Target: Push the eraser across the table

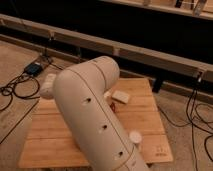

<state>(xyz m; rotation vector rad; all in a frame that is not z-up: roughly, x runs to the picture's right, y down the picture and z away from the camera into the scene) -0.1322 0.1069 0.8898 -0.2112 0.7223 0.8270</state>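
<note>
**A:** What takes up most of the view?

**B:** One bulky white robot arm. It rises from the lower right and bends over the small square table of light wooden planks. I judge it is folded low over the tabletop because the job is a push along the surface, which needs the tool down at board level.

**A:** And the gripper?

**B:** I can't see it. It must be somewhere behind or under the arm's own bulk, over the middle of the table, so I cannot tell whether it is apart, together or clamped on anything.

**A:** Where is the flat black eraser?

**B:** It isn't visible either. None of the bare wood around the arm shows it, so my guess is that the arm hides it.

**A:** What can you count on the table?

**B:** There is one pale cream rectangular block near the far edge, just beside the arm. One small white round cylinder stands toward the near right corner. Both are probably bystanders, set away from the centre.

**A:** Off the table?

**B:** Several dark cables trail over the floor on the left, and more lie on the right.
</note>
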